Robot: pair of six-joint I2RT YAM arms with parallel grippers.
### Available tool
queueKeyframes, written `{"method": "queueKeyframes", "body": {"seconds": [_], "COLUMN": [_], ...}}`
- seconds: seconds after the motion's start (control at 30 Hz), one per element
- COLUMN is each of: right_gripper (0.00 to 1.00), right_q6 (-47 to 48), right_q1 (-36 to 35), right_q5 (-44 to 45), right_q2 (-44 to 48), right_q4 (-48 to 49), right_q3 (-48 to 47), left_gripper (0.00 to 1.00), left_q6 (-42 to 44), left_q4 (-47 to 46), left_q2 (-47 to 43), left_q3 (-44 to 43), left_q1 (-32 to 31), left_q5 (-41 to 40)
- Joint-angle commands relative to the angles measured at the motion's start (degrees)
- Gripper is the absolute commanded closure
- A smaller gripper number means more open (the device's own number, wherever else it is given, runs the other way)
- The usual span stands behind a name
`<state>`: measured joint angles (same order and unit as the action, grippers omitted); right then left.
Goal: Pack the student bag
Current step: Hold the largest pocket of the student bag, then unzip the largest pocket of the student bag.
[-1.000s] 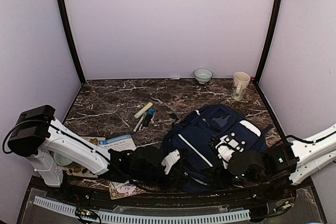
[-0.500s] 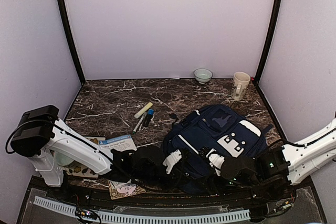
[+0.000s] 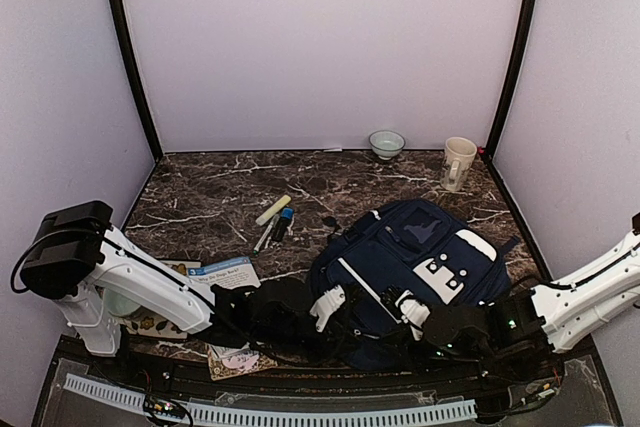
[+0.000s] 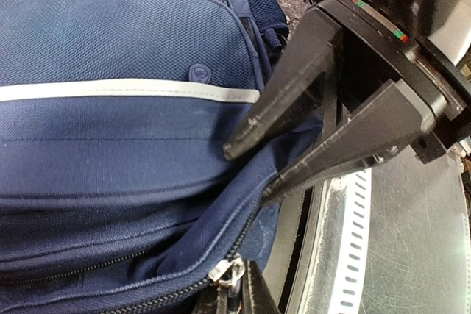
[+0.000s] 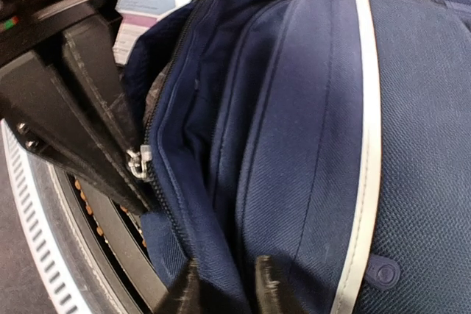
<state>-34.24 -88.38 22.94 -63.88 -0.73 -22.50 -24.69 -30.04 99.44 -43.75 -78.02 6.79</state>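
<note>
The student bag is navy blue with white stripes and lies flat on the right of the marble table. At the bag's near edge, my left gripper is shut on the metal zipper pull of the main zipper. The pull also shows in the right wrist view. My right gripper sits just right of it, its two black fingers partly open around a fold of bag fabric beside the zipper. From the left wrist view, the right gripper straddles the bag's edge above the zipper.
Pens and a marker lie left of the bag. A booklet rests under the left arm. A small bowl and a mug stand at the back. A perforated metal rail runs along the near edge.
The right gripper slid left and down to the bag's near edge and is still partly open around the fabric. The left gripper stayed on the zipper pull.
</note>
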Motion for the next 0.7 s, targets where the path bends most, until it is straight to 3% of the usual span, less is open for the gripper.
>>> {"method": "queueKeyframes", "body": {"seconds": [0.0,0.17,0.43,0.5,0.67], "right_gripper": [0.86,1.0,1.0,1.0,1.0], "right_q6": [-0.9,-1.62,-5.19,-6.19,-6.79], "right_q1": [0.3,0.44,0.82,0.93,1.01], "right_q5": [-1.7,-0.37,3.75,2.43,5.01], "right_q2": [-0.88,-0.37,7.26,13.7,19.71], "right_q4": [3.87,2.83,-1.87,-1.99,-4.82], "right_q3": [0.86,0.87,3.06,3.51,4.73], "left_gripper": [1.0,1.0,1.0,1.0,1.0], "left_q6": [0.66,0.58,0.89,1.08,1.82], "left_q4": [-1.35,0.09,3.66,8.49,11.05], "left_q2": [-3.72,-6.33,-8.93,-9.98,-13.13], "left_q3": [0.1,1.09,2.7,3.71,6.27], "left_q1": [0.02,0.04,0.25,2.62,4.96], "left_q5": [-0.26,-1.29,-4.79,-6.47,-8.35]}}
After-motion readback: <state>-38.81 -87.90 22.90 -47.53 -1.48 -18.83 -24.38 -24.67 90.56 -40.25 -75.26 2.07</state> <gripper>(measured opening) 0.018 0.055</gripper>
